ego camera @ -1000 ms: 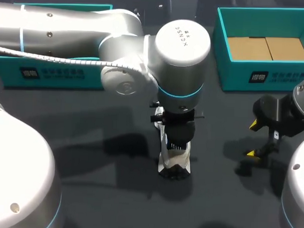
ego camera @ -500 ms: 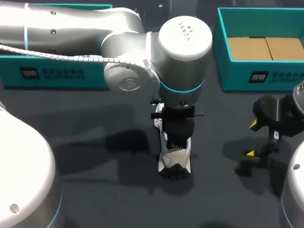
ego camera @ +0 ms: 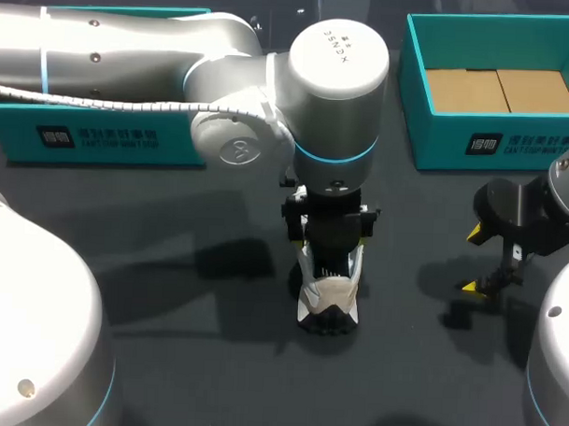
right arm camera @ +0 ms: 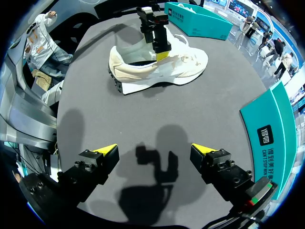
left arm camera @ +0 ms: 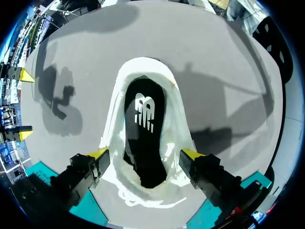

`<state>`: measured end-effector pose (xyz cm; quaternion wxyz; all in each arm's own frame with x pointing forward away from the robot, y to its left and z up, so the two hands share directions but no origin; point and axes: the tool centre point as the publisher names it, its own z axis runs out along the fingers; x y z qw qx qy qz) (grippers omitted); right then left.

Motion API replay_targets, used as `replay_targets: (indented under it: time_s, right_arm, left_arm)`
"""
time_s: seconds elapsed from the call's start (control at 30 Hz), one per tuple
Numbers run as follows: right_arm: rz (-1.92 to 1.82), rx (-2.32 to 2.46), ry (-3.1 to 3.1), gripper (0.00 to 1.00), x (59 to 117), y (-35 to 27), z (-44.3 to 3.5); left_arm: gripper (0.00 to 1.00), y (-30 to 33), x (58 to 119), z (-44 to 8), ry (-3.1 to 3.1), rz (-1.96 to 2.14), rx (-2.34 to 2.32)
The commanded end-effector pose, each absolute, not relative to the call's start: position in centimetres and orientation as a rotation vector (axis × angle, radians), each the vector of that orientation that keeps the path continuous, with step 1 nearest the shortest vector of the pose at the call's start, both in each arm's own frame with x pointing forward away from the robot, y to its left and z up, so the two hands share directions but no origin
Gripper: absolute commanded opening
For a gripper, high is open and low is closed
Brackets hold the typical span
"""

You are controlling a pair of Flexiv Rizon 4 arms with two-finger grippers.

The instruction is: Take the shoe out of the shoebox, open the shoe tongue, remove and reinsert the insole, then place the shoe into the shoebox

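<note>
White sneaker (ego camera: 328, 294) sits sole-down on the bench (ego camera: 170, 265), well apart from the teal shoebox (ego camera: 493, 143). Left gripper (left arm camera: 145, 153): fingers spread wide, straddling the sneaker's collar, no grip evident. Right gripper (right arm camera: 155, 149): fingers wide apart, empty, well away from the sneaker.

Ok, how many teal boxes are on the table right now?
2. An open teal cardboard box with a brown floor sits back right. A second teal box sits back left, partly hidden behind the left arm, which could hide more.

White logo (left arm camera: 144, 110) on insole (left arm camera: 143, 152); print on shoebox (ego camera: 437, 134)
</note>
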<state>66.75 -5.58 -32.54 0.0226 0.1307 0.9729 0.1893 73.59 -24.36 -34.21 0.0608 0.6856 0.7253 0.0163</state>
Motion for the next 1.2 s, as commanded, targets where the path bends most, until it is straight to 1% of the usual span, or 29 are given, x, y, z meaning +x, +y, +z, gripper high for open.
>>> replay_targets:
  time_s: [0.03,0.3,0.53,0.7,0.83,0.9,1.03,1.1,1.17,1.2]
  right_arm:
    - [0.584,0.406,3.010,1.00,66.5,-5.6,-32.5]
    - [0.584,0.406,3.010,1.00,66.5,-5.6,-32.5]
    - [0.584,0.406,3.010,1.00,66.5,-5.6,-32.5]
    - [0.584,0.406,3.010,1.00,66.5,-5.6,-32.5]
    - [0.584,0.406,3.010,1.00,66.5,-5.6,-32.5]
    - [0.584,0.406,3.010,1.00,66.5,-5.6,-32.5]
    - [0.584,0.406,3.010,1.00,66.5,-5.6,-32.5]
    - [0.584,0.406,3.010,1.00,66.5,-5.6,-32.5]
    - [0.584,0.406,3.010,1.00,66.5,-5.6,-32.5]
    - [0.584,0.406,3.010,1.00,66.5,-5.6,-32.5]
  left_arm:
    - [0.97,-24.2,73.7,-34.3,2.191,0.042,2.072]
    - [0.98,-24.1,74.4,-34.1,2.191,0.040,2.071]
    - [0.91,-23.4,75.8,-33.1,2.206,-0.012,2.044]
    - [0.82,-23.1,76.9,-32.0,2.209,-0.024,2.029]
    - [0.66,-22.9,77.4,-30.8,2.205,-0.008,2.007]
    - [0.53,-22.7,77.8,-29.9,2.198,-0.013,2.001]
    - [0.44,-22.6,78.2,-28.5,2.190,-0.010,1.982]
    - [0.37,-22.7,78.3,-28.1,2.187,-0.018,1.979]
    - [0.34,-22.7,78.1,-27.8,2.179,-0.036,1.983]
    - [0.30,-22.8,78.0,-27.7,2.178,-0.038,1.984]
